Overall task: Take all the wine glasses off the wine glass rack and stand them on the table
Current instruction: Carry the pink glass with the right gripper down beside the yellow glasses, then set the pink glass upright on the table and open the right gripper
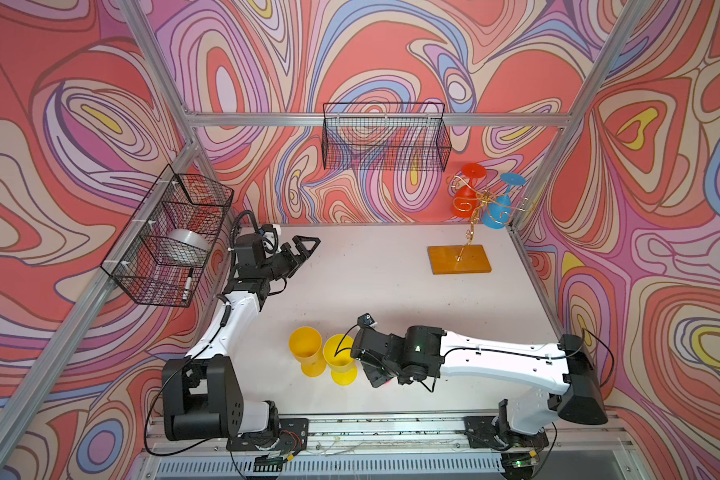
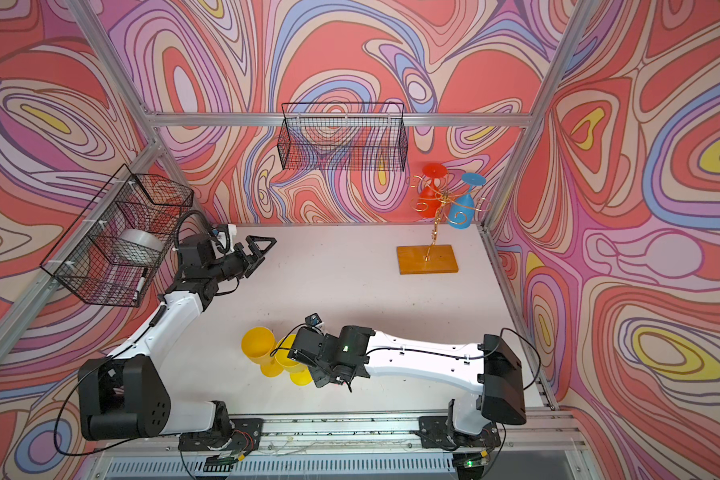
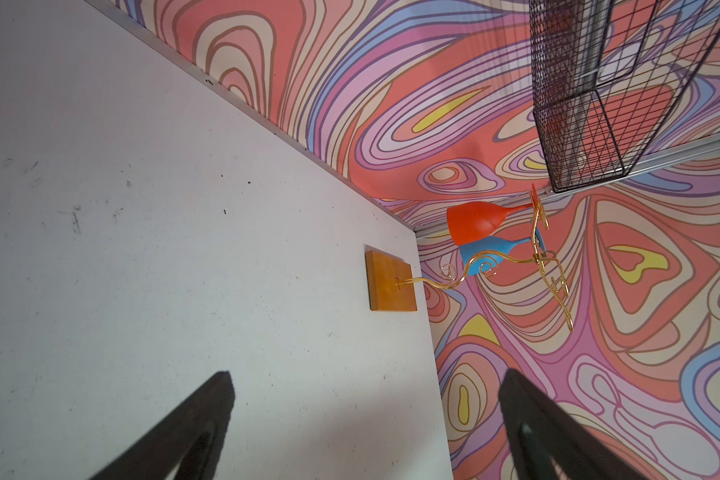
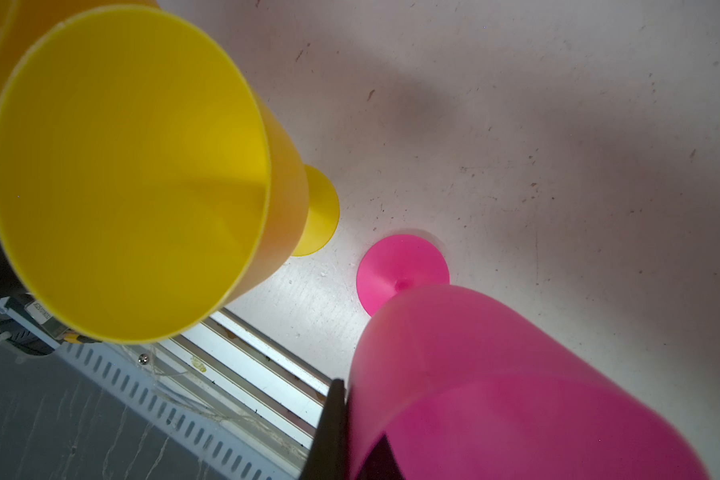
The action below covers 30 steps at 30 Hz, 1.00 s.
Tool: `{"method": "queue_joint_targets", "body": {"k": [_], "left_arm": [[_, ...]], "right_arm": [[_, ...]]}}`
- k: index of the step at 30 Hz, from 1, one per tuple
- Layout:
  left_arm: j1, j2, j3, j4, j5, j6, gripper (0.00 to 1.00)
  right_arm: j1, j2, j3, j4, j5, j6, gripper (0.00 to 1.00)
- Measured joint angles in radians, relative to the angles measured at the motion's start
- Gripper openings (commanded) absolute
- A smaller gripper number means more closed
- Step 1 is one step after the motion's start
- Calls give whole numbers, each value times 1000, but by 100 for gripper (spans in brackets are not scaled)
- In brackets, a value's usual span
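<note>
Wine glass rack (image 1: 460, 259) stands far right, red wine glass (image 1: 461, 203) and blue wine glass (image 1: 497, 214) hanging upside down on it. Near centre, well apart from the rack, right gripper (image 4: 356, 436) pinches pink wine glass (image 4: 495, 374) by its wall. Left gripper (image 1: 308, 253) is far left, spread wide, empty.

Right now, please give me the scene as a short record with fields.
rack: on table, far right; red glass and blue glass hang on it upside down
yellow glasses: two, upright, near front
pink glass: beside them, held by its wall
left gripper: open, empty
right gripper: shut on pink glass
</note>
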Motion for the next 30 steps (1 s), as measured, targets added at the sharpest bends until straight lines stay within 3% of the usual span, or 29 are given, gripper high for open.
{"method": "queue_joint_targets", "body": {"k": [7,18,30], "left_arm": [[0,0,0,5,2,-4,100],[0,0,-2,15,3,-16,100],[0,-3,-4,15,4,-18,100]], "right_arm": [[0,16,1,5,-4,-1,0],[0,28,17,2,10,-10,28],[0,20,140,-31,88,-53,50]]}}
